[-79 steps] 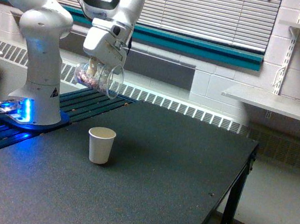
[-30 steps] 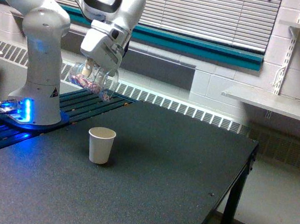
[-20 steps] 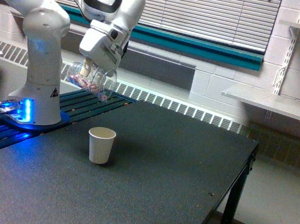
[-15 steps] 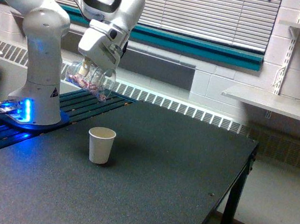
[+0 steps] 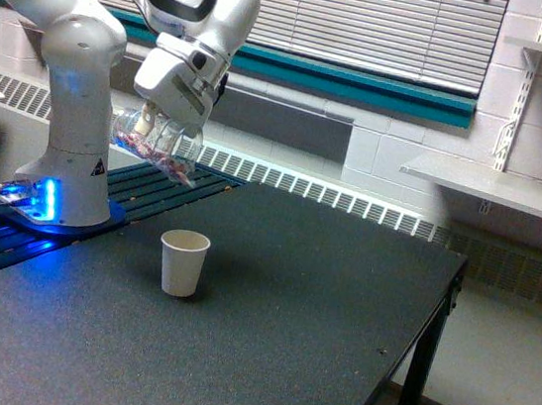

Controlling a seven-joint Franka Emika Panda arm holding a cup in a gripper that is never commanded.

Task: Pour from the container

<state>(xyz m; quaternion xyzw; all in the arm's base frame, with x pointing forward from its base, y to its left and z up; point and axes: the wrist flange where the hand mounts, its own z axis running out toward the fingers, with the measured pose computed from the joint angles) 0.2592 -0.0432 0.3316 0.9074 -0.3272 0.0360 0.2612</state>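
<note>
One table point(image 5: 338, 301), dark, bare toward its right edge; one paper cup point(image 5: 183, 263) upright near its left edge. One container point(image 5: 157, 145), clear, tipped steeply, mouth down toward the exterior view's right, small pinkish pieces inside, clamped in my gripper point(image 5: 156, 127) directly beneath my jaws; it hangs above and left of the cup, not over it

A dark, speckled surface point(image 5: 287, 305) fills the foreground, standing on a black leg point(image 5: 409, 391) at the exterior view's right. Behind it, closed white blinds point(image 5: 375, 21) hang above a teal band point(image 5: 367, 83) on a white block wall point(image 5: 378, 152). A long slatted radiator cover point(image 5: 332, 196) runs along the wall's foot. White shelves point(image 5: 498, 187) on slotted brackets are mounted at the right. The floor point(image 5: 500, 362) is dark.
</note>
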